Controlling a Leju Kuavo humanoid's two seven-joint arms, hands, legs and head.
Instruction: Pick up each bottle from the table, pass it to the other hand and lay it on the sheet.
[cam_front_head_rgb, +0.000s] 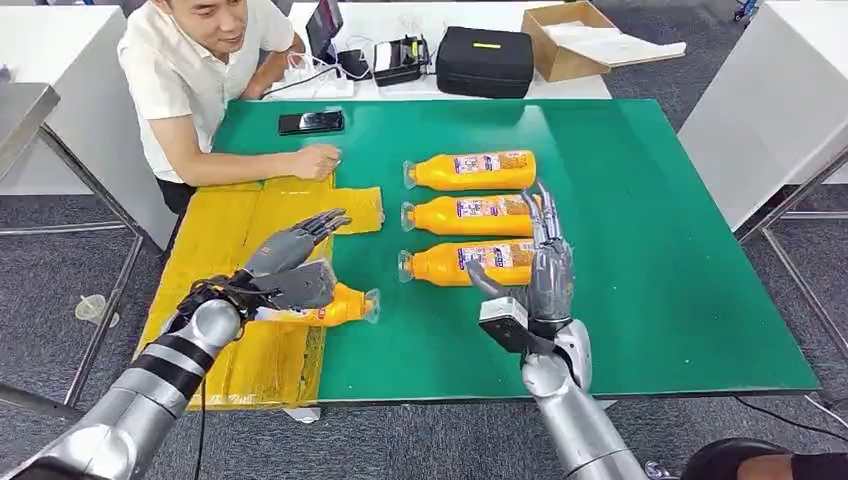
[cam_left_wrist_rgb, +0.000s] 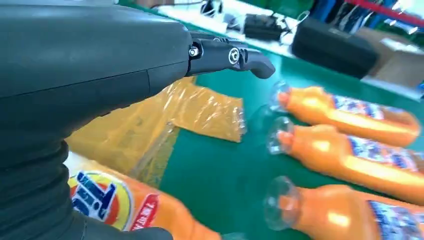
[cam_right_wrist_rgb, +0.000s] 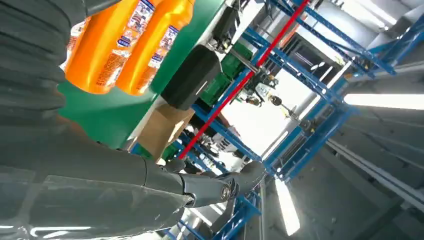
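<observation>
Covering most of the frame, the green table carries a yellow sheet at left. A person's hand rests at the sheet's top. Three bottles lie centre; the right hand stands spread beside them. The left hand hovers over a fourth bottle at the sheet's edge. A phone lies at upper left.

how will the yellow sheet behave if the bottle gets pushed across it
The sheet looks like thin, crinkled plastic film, so it would probably bunch up or slide on the green table rather than stay flat. The bottle under the left hand lies on its side, rounded, so it may roll.
</observation>
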